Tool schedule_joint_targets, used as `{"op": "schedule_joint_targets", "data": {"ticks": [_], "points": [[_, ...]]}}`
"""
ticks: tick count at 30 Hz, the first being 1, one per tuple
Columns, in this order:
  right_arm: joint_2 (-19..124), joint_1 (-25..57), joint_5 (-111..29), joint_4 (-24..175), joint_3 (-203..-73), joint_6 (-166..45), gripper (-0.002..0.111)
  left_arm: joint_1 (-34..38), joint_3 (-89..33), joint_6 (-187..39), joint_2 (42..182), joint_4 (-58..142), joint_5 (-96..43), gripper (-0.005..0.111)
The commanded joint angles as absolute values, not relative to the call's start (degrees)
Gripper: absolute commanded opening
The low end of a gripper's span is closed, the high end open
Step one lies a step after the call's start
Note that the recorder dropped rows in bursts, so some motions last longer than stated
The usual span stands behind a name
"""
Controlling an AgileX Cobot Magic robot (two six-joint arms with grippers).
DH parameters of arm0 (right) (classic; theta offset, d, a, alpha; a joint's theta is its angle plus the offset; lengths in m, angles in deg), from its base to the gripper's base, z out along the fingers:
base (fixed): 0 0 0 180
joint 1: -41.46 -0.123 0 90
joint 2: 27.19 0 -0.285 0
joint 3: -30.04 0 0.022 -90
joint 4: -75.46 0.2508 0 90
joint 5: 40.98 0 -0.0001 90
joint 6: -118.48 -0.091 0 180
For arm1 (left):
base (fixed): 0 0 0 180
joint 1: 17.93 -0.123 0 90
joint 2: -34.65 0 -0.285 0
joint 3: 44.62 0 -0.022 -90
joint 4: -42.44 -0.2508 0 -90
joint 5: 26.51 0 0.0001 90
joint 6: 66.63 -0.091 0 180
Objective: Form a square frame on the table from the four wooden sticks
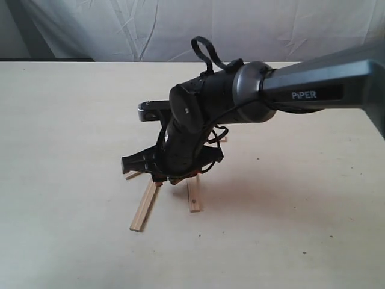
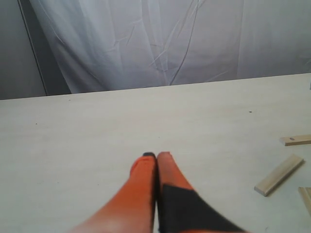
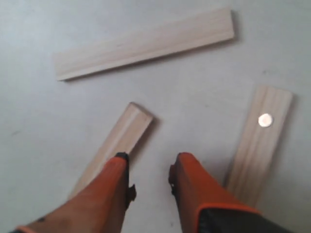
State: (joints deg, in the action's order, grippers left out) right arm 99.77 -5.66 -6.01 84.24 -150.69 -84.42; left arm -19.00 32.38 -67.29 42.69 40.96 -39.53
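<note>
My right gripper (image 3: 150,164) hangs open low over the table (image 3: 29,121), with only bare tabletop between its fingers. One wooden stick (image 3: 121,138) lies partly under one finger (image 3: 119,174). A second stick (image 3: 260,145), with a small round spot near its end, lies beside the other finger. A third stick (image 3: 143,43) lies across, farther ahead. In the exterior view the right gripper (image 1: 165,177) reaches past the middle and covers part of the loose sticks (image 1: 144,206) (image 1: 193,195). The sticks form no square frame. My left gripper (image 2: 156,156) is shut and empty over bare table (image 2: 97,126).
The left wrist view has three stick ends (image 2: 279,174) (image 2: 296,140) (image 2: 306,196) at its edge. A white cloth backdrop (image 1: 198,27) hangs behind the table's far edge. The right arm's grey link (image 1: 313,90) spans the exterior view's right side.
</note>
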Motion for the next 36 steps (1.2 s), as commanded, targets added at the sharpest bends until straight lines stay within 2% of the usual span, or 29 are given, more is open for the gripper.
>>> {"op": "schedule_joint_targets", "data": {"ticks": [1,8,24,31,36], "points": [[100.4,-5.3,-10.8,78.1,-150.9,-89.0,0.033,-19.0,32.6,-67.2,42.4,40.8,-38.9,0.000],[100.4,-3.8,-13.3,65.3,-151.9,-99.1,0.033,-19.0,32.6,-67.2,42.4,40.8,-38.9,0.000],[104.4,-2.5,-16.9,61.8,-151.9,-99.6,0.033,-19.0,32.6,-67.2,42.4,40.8,-38.9,0.000],[104.1,-2.5,-9.1,63.5,-151.9,-98.9,0.033,-19.0,32.6,-67.2,42.4,40.8,-38.9,0.000],[102.9,-2.5,-2.4,71.0,-151.9,-89.2,0.033,-19.0,32.6,-67.2,42.4,40.8,-38.9,0.000]]}}
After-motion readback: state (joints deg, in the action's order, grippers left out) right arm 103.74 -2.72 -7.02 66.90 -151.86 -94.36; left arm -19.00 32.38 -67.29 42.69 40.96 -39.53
